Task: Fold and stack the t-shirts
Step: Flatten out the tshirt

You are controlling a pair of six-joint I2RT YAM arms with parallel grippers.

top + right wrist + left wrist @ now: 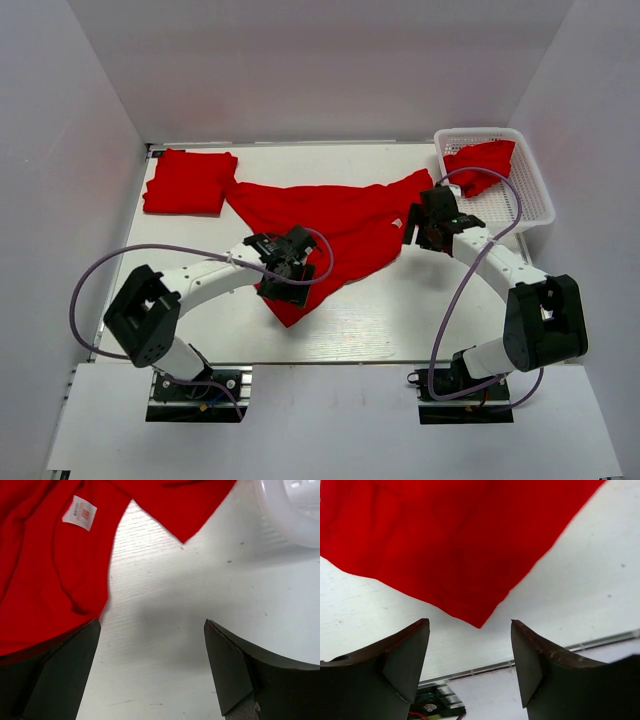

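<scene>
3 red t-shirts are in view on the white table (pixel 400 320), with 1 white mesh basket (pixel 510 205) at its far right corner. The folded t-shirt (pixel 190 181) lies as a flat rectangle at the far left corner. The spread t-shirt (pixel 340 215) lies unfolded and wrinkled across the middle, running from just beside the folded one toward the basket, with 1 pointed corner reaching toward the near edge. The bunched t-shirt (pixel 478 163) sits crumpled in the basket.

There are 2 arms, each with 1 gripper. The left gripper (pixel 285 288) hangs over the near corner of the spread t-shirt. In the left wrist view its 2 fingers (pixel 405 655) stand apart with nothing between them, and the cloth's point (pixel 450 540) ends just beyond the tips without touching them. The right gripper (pixel 425 225) hovers at the right end of the same shirt, near the basket. In the right wrist view its 2 fingers (pixel 60 670) are spread wide over bare table and grasp nothing. The red cloth (pixel 45 565) lies beside one finger, and 1 small white label (pixel 80 513) shows on it.
</scene>
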